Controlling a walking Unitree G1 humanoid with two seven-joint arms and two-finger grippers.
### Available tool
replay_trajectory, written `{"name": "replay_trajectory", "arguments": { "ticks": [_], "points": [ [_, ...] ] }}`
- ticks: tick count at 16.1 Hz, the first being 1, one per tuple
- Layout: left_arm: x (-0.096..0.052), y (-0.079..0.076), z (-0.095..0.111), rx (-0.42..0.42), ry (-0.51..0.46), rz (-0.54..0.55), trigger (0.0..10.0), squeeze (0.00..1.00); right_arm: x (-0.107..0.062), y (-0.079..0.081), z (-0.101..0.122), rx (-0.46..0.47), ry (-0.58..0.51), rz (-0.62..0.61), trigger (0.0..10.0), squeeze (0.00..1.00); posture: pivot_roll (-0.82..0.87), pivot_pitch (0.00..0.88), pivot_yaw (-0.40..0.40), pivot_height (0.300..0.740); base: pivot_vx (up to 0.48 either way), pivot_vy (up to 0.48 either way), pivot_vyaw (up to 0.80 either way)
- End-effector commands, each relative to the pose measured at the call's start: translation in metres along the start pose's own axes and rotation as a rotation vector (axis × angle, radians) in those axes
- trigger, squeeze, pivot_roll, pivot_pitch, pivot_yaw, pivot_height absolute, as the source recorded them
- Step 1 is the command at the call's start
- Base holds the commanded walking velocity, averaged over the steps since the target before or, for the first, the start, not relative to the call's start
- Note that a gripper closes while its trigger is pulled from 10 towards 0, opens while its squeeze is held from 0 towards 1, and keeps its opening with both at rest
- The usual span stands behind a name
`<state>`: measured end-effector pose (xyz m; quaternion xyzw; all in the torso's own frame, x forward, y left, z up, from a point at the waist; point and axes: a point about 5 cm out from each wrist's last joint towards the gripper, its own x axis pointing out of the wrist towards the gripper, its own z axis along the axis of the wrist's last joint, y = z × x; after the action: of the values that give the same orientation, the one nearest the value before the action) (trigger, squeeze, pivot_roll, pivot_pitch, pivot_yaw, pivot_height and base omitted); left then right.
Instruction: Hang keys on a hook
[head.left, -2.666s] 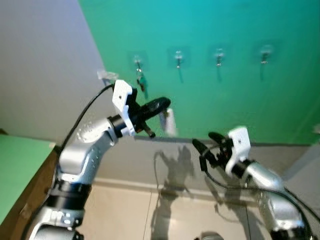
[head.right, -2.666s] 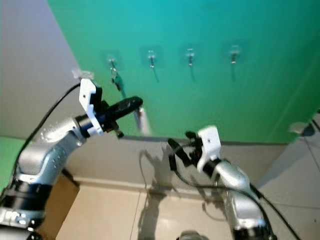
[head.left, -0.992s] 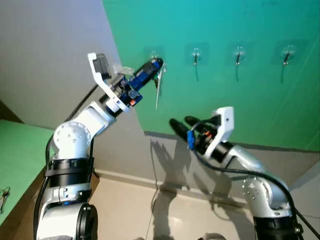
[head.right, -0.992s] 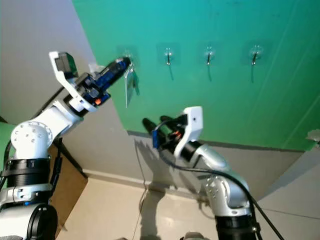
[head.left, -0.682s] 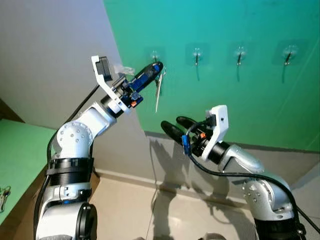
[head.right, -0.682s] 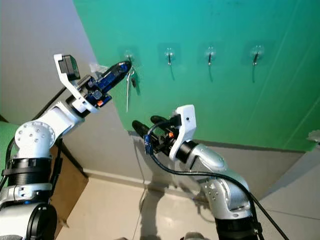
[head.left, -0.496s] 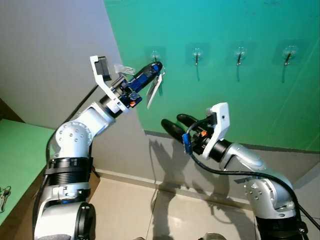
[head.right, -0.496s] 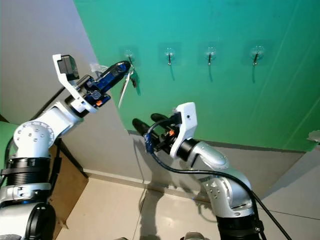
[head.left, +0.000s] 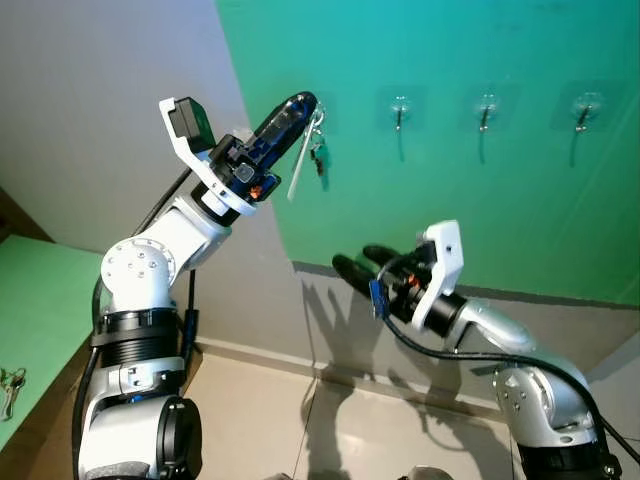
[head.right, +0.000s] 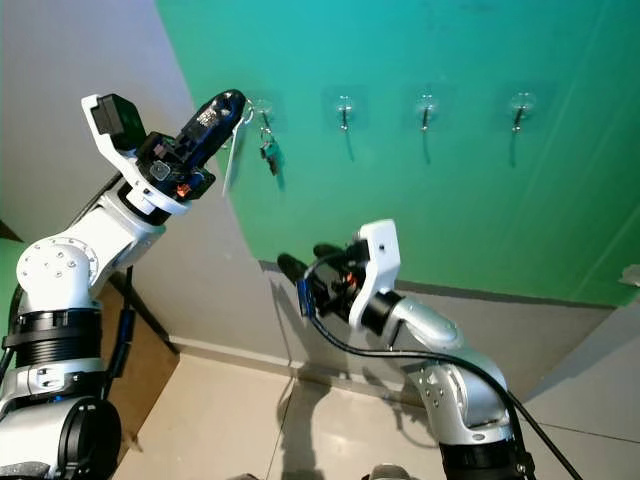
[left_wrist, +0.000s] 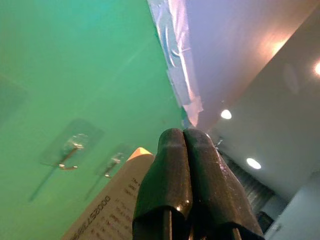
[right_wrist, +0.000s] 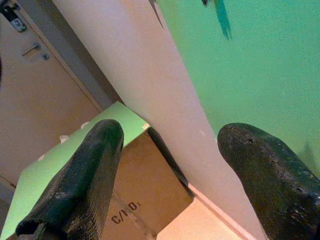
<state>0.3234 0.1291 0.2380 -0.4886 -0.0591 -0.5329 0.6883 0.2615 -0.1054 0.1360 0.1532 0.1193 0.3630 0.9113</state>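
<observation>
Keys (head.left: 317, 153): small bunch beside a separate pale tag (head.left: 298, 172), at the leftmost hook (head.left: 320, 107) on the green wall (head.left: 480, 200), just at the tip of the left gripper (head.left: 305, 101).
Left gripper's fingers pressed together, tag strip hanging at their 6 o'clock; whether the ring rests on the hook cannot be told. Right gripper (head.left: 358, 262) at 5 o'clock of the keys, well apart, fingers spread, empty. Three more hooks (head.left: 486, 103) at 3 o'clock. Against half a second ago: left arm raised, steeper; held tag closer to the hook; right gripper lower.
</observation>
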Motion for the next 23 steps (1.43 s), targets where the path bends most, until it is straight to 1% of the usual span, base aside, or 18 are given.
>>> {"name": "replay_trajectory", "arguments": {
  "ticks": [1, 5, 7, 9, 10, 11, 12, 13, 14, 15, 16, 17, 18, 19, 20, 21, 22, 23],
  "points": [
    [0.006, -0.009, 0.005, -0.011, -0.001, -0.056, 0.0, 0.00, 0.002, 0.002, 0.001, -0.014, -0.008, 0.010, 10.0, 0.00, -0.33, 0.000, 0.164, 0.740, 0.000, 0.000, 0.00],
    [0.013, -0.018, 0.005, -0.065, -0.008, -0.127, 0.0, 0.00, 0.000, 0.000, -0.001, -0.011, -0.007, 0.002, 10.0, 0.00, -0.33, 0.000, 0.168, 0.740, 0.000, 0.000, 0.00],
    [0.014, -0.016, 0.002, -0.058, 0.012, -0.109, 0.0, 0.00, 0.001, 0.000, -0.002, -0.010, -0.005, -0.001, 10.0, 0.00, -0.33, 0.000, 0.170, 0.740, 0.000, 0.000, 0.00],
    [0.017, 0.002, -0.006, 0.065, 0.067, 0.053, 0.0, 0.00, 0.000, -0.008, -0.003, -0.038, -0.013, -0.069, 10.0, 0.00, -0.33, 0.000, 0.170, 0.740, 0.000, 0.000, 0.00],
    [0.018, 0.027, -0.014, 0.283, 0.165, 0.279, 0.0, 0.00, -0.002, -0.029, -0.007, -0.164, 0.004, -0.253, 10.0, 0.00, -0.33, 0.000, 0.171, 0.740, 0.000, 0.000, 0.00],
    [0.008, 0.049, -0.018, 0.574, 0.295, 0.476, 0.0, 0.00, -0.009, -0.051, -0.011, -0.274, 0.024, -0.433, 10.0, 0.00, -0.34, 0.000, 0.176, 0.740, 0.000, 0.000, 0.00],
    [-0.004, 0.058, -0.016, 0.745, 0.353, 0.575, 0.0, 0.00, -0.018, -0.064, -0.015, -0.333, 0.033, -0.533, 10.0, 0.00, -0.34, 0.000, 0.180, 0.740, 0.000, 0.000, 0.00],
    [-0.008, 0.059, -0.015, 0.757, 0.348, 0.592, 0.0, 0.00, -0.020, -0.066, -0.015, -0.345, 0.033, -0.551, 10.0, 0.00, -0.34, 0.000, 0.181, 0.740, 0.000, 0.000, 0.00],
    [-0.018, 0.058, -0.014, 0.806, 0.356, 0.619, 0.0, 0.00, -0.028, -0.073, -0.019, -0.338, 0.029, -0.615, 10.0, 0.00, -0.34, 0.000, 0.182, 0.740, 0.000, 0.000, 0.00],
    [-0.027, 0.055, -0.017, 0.873, 0.372, 0.639, 0.0, 0.00, -0.034, -0.077, -0.023, -0.349, 0.020, -0.665, 10.0, 0.00, -0.33, 0.000, 0.182, 0.740, 0.000, 0.000, 0.00],
    [-0.031, 0.053, -0.024, 0.941, 0.405, 0.626, 0.0, 0.00, -0.036, -0.077, -0.026, -0.361, 0.017, -0.674, 10.0, 0.00, -0.32, 0.000, 0.181, 0.740, 0.000, 0.000, 0.00],
    [-0.034, 0.050, -0.033, 0.983, 0.407, 0.614, 0.0, 0.00, -0.037, -0.077, -0.030, -0.374, 0.008, -0.688, 10.0, 0.00, -0.32, 0.000, 0.178, 0.740, 0.000, 0.000, 0.00],
    [-0.039, 0.047, -0.042, 1.020, 0.405, 0.613, 0.0, 0.00, -0.039, -0.078, -0.032, -0.381, -0.001, -0.703, 10.0, 0.00, -0.31, 0.000, 0.178, 0.740, 0.000, 0.000, 0.00],
    [-0.044, 0.045, -0.050, 1.024, 0.387, 0.628, 0.0, 0.00, -0.040, -0.078, -0.033, -0.388, -0.015, -0.712, 10.0, 0.00, -0.31, 0.000, 0.175, 0.740, 0.000, 0.000, 0.00],
    [-0.054, 0.044, -0.057, 1.032, 0.322, 0.695, 0.0, 0.00, -0.040, -0.077, -0.033, -0.381, -0.039, -0.718, 10.0, 0.00, -0.31, 0.000, 0.175, 0.740, 0.000, 0.000, 0.00],
    [-0.070, 0.042, -0.069, 1.053, 0.290, 0.765, 0.0, 0.00, -0.038, -0.073, -0.030, -0.327, -0.105, -0.702, 10.0, 0.00, -0.30, 0.000, 0.172, 0.740, 0.000, 0.000, 0.00],
    [-0.081, 0.042, -0.075, 1.086, 0.287, 0.804, 0.0, 0.00, -0.037, -0.071, -0.029, -0.297, -0.133, -0.681, 10.0, 0.00, -0.30, 0.000, 0.169, 0.740, 0.000, 0.000, 0.00],
    [-0.101, 0.042, -0.079, 1.132, 0.264, 0.866, 0.0, 0.00, -0.037, -0.070, -0.027, -0.276, -0.176, -0.654, 10.0, 0.00, -0.30, 0.000, 0.167, 0.740, 0.000, 0.000, 0.00]
  ]
}}
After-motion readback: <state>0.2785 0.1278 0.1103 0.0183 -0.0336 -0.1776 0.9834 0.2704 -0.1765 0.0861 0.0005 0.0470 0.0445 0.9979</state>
